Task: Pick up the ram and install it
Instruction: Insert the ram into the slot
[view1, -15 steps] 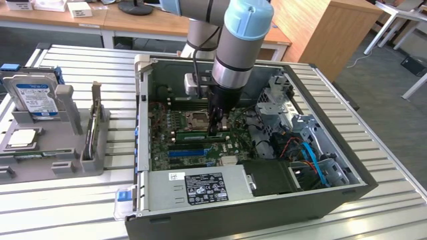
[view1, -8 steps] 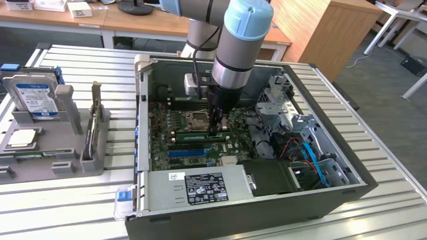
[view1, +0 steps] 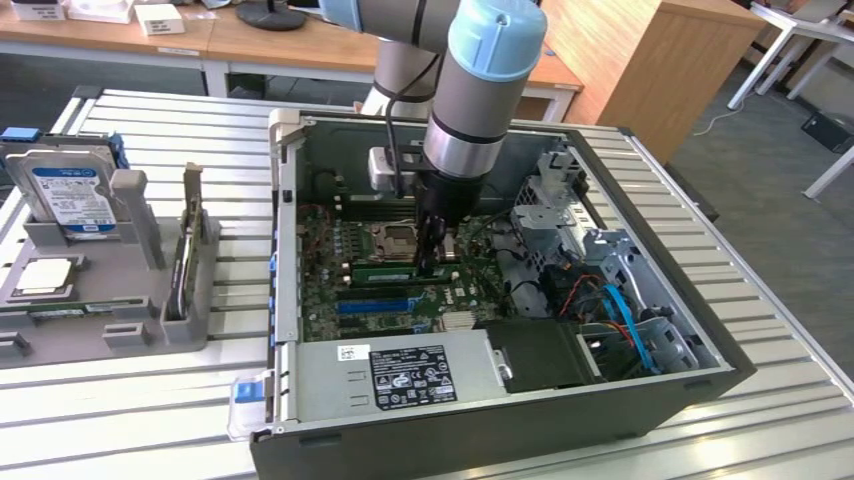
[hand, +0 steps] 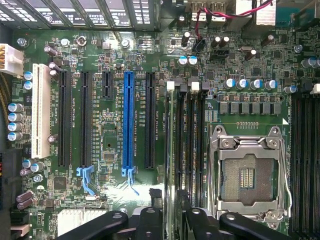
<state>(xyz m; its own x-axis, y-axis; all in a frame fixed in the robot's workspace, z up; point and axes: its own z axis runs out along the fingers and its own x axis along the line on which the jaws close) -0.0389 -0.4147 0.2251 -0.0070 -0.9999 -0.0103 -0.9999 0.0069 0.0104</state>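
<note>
The jaws stand spread, one on either side of the ram (hand: 170, 150), not pinching it. The ram sits edge-on between them in a motherboard (hand: 107, 135) slot, beside the empty processor socket (hand: 247, 175).

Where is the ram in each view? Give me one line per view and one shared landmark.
Exterior view: the ram stands in a slot between the processor socket and the blue slot, at the gripper.
Wrist view: the ram shows edge-on in that slot, between the fingers.
Shared landmark: the processor socket, beside the ram.
</note>
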